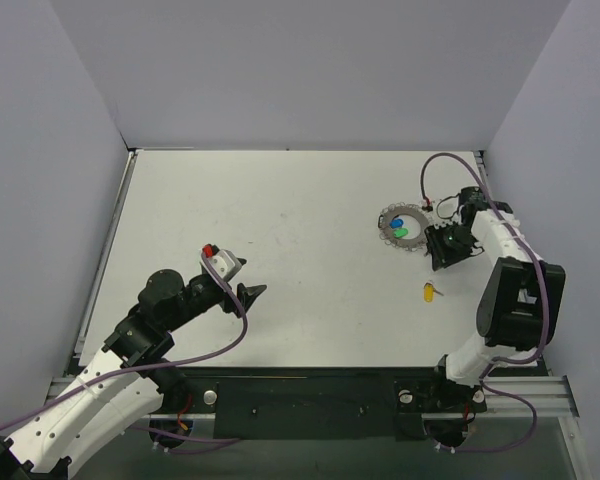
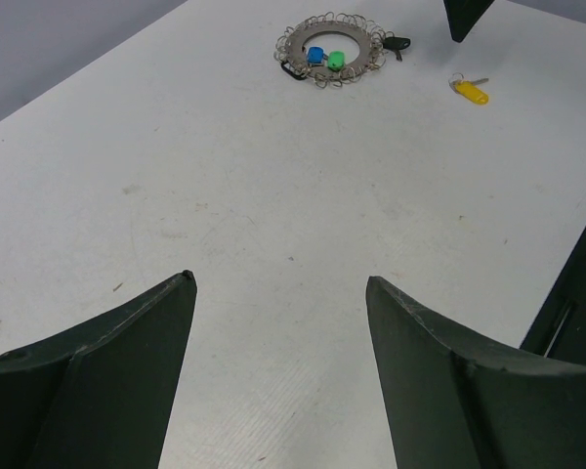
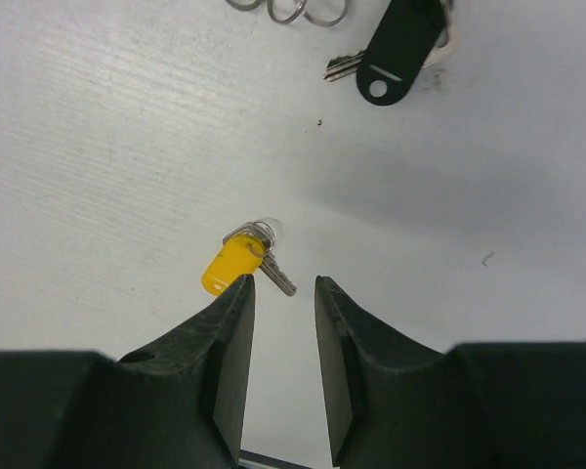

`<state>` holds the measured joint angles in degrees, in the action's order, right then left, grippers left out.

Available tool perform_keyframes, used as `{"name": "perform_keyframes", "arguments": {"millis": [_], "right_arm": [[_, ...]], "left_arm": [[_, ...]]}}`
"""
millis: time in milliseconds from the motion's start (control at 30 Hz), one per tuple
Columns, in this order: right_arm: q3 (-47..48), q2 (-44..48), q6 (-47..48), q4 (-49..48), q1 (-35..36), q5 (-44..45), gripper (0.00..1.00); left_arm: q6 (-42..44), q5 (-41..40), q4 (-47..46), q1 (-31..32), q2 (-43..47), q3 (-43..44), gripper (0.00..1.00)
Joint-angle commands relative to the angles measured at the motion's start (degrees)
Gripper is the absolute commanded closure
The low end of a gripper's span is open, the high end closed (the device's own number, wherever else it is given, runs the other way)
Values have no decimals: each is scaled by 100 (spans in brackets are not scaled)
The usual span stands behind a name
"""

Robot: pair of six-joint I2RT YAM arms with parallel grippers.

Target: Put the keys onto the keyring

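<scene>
The keyring (image 1: 385, 225) lies flat at the right middle of the table, a silvery loop with a scalloped rim. The blue key (image 1: 396, 223) and green key (image 1: 403, 233) lie inside it; the left wrist view shows the ring (image 2: 295, 34), blue (image 2: 315, 56) and green (image 2: 336, 61). The yellow key (image 1: 429, 292) lies apart, nearer the front, on a small wire loop (image 3: 259, 233). My right gripper (image 3: 283, 283) hovers just short of the yellow key (image 3: 230, 266), jaws narrowly apart and empty. My left gripper (image 2: 278, 278) is wide open and empty, far left of the ring.
A black key tag (image 3: 400, 49) with a metal key lies beside the ring's right side and also shows in the left wrist view (image 2: 396, 44). Grey walls enclose the white table (image 1: 280, 220) on three sides. The right arm (image 1: 515, 290) stands over the table's right edge.
</scene>
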<state>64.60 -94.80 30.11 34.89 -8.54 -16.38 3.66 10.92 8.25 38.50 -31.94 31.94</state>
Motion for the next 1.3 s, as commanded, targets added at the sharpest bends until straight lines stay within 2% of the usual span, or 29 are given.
{"name": "perform_keyframes", "arguments": {"millis": [0, 200, 267, 300, 333, 367, 400, 500, 600, 700, 767, 867, 1000, 1100, 1167, 1267], "right_arm": [[351, 594, 144, 500, -253, -531, 72], [448, 1525, 171, 554, -613, -1374, 68], [396, 1981, -153, 353, -780, -1770, 66], [343, 2062, -485, 264, -851, -2103, 59], [291, 2202, -723, -41, -965, -2184, 57], [168, 2247, -1535, -244, -992, -2115, 54], [115, 2291, -1900, -560, -1018, -2089, 51], [17, 2055, -2588, -774, -1027, -2395, 49], [481, 1302, -2782, -660, -966, -2151, 50], [1211, 483, -2179, -134, -948, -2080, 51], [1730, -115, -2106, -27, -966, -1948, 51], [2904, -1246, -2236, 359, -966, -1589, 52], [4023, -2233, -2151, 808, -896, -1184, 54], [4788, -2979, -1746, 1517, -825, -999, 55], [5875, -3524, -1386, 2149, -781, -911, 55], [6503, -4054, -1410, 2583, -720, -849, 59]], "left_arm": [[21, 42, -69, -71, 39, 31, 20], [-155, 33, -87, -150, 100, 40, 18], [-269, 25, -113, -228, 136, 40, 17], [-330, 42, -165, -255, 162, 14, 15], [-496, 42, -183, -342, 188, 14, 14], [-655, 59, -262, -387, 197, -12, 11], [-726, 155, -315, -509, 197, -21, 10], [-1086, 376, -490, -817, 84, -74, 9], [-1227, 525, -509, -1099, -136, -48, 8], [-1096, 508, -421, -1195, -303, -13, 9], [-1017, 429, -368, -1248, -382, -21, 8], [-982, 358, -342, -1371, -479, -22, 9], [-990, 533, -429, -1600, -611, -13, 9], [-1008, 639, -456, -1749, -664, -21, 9], [-1008, 640, -482, -1776, -664, -30, 9], [-973, 657, -491, -1811, -690, -39, 9]]}}
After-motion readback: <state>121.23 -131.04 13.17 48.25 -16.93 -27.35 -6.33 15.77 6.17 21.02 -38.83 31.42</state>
